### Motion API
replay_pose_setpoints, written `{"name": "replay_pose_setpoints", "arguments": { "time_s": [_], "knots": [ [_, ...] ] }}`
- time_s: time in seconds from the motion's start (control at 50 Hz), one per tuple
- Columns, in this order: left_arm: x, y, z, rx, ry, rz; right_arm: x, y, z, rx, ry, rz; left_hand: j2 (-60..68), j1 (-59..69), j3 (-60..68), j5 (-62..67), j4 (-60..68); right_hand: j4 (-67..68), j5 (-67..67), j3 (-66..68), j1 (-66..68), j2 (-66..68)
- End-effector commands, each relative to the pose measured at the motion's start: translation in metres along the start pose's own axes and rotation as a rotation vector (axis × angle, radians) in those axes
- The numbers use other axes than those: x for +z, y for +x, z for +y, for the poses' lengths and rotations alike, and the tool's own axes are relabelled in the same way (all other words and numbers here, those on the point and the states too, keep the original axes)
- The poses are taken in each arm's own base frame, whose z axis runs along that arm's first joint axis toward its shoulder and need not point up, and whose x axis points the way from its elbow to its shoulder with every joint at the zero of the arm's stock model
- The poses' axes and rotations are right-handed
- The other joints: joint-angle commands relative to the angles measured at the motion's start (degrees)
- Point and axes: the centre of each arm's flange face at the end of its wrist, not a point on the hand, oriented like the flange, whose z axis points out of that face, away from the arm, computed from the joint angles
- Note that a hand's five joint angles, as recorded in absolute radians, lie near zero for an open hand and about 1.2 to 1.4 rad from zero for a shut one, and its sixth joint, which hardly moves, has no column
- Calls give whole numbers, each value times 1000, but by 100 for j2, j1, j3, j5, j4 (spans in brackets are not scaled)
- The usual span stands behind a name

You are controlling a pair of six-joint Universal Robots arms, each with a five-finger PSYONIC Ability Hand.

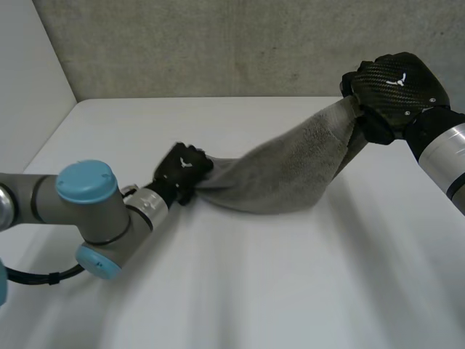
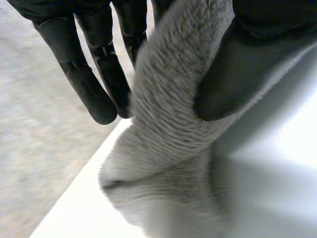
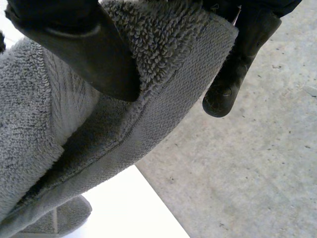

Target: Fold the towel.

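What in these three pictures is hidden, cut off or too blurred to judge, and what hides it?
Head view: the backs of the left hand and right hand hide their fingers.
Head view: the sag of the towel hides whether its lowest part touches the table.
Left wrist view: bunched, blurred cloth hides whether a corner or an edge is held.
Right wrist view: the towel's hanging part is cut off by the frame.

No word, number or brand name can be read anywhere. The back of the right robot hand point(image 1: 407, 102) bears a small white mark point(image 1: 396, 80), and the back of the left robot hand point(image 1: 178, 177) bears a like white emblem point(image 1: 187, 161); both are too small to make out as letters.
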Motion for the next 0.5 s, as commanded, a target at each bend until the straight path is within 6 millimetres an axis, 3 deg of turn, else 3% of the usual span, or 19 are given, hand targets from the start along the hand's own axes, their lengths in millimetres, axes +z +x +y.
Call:
{"name": "replay_pose_setpoints", "arguments": {
  "time_s": [0.02,0.04,0.06,0.1,0.12,0.14,0.16,0.2,0.22,0.24,0.26,0.28,0.32,0.34,0.4,0.5],
  "knots": [
    [-10,-52,-45,-8,31,-260,3,10,-13,-10,29,35,247,265,139,212,224,296,305,331,331,350],
    [-15,-60,-60,-26,61,-292,3,10,-13,-10,29,35,247,265,139,212,224,296,305,331,331,350],
    [-15,-60,-60,-26,61,-292,3,14,-20,-9,48,45,247,265,139,212,224,296,305,331,331,350],
    [-31,-81,-103,-54,162,-352,2,19,-32,-5,73,62,247,265,139,212,224,296,305,331,331,350],
    [-31,-81,-103,-54,162,-352,-1,25,-50,-1,105,78,247,265,139,212,224,296,305,331,331,350],
    [-42,-93,-128,-62,223,-383,-6,31,-67,5,124,91,247,265,139,212,224,296,305,331,331,350],
    [-42,-93,-128,-62,223,-383,-6,31,-68,5,124,91,247,265,139,212,224,296,305,331,331,350],
    [-66,-111,-170,-73,332,-432,-14,41,-97,10,131,86,247,265,139,212,224,296,305,331,331,350],
    [-67,-111,-170,-73,333,-432,-14,41,-97,10,131,86,247,265,139,212,224,296,305,331,331,350],
    [-79,-118,-189,-75,382,-451,-18,45,-111,12,127,81,247,265,139,212,224,296,305,331,331,350],
    [-91,-124,-207,-71,430,-469,-18,45,-111,12,127,81,247,265,139,212,224,296,305,331,331,350],
    [-91,-124,-207,-71,431,-469,-23,49,-124,12,121,77,247,265,139,212,224,296,305,331,331,350],
    [-112,-129,-231,-60,488,-487,-28,52,-135,14,106,72,247,265,139,212,224,296,305,331,331,350],
    [-112,-129,-231,-60,489,-487,-31,56,-143,15,87,71,247,265,139,212,224,296,305,331,331,350],
    [-124,-130,-238,-52,487,-486,-24,62,-140,32,21,54,247,265,139,212,224,296,305,331,331,350],
    [-126,-140,-222,-54,400,-506,-8,64,-125,28,-66,27,247,265,139,212,224,296,305,331,331,350]
  ]
}}
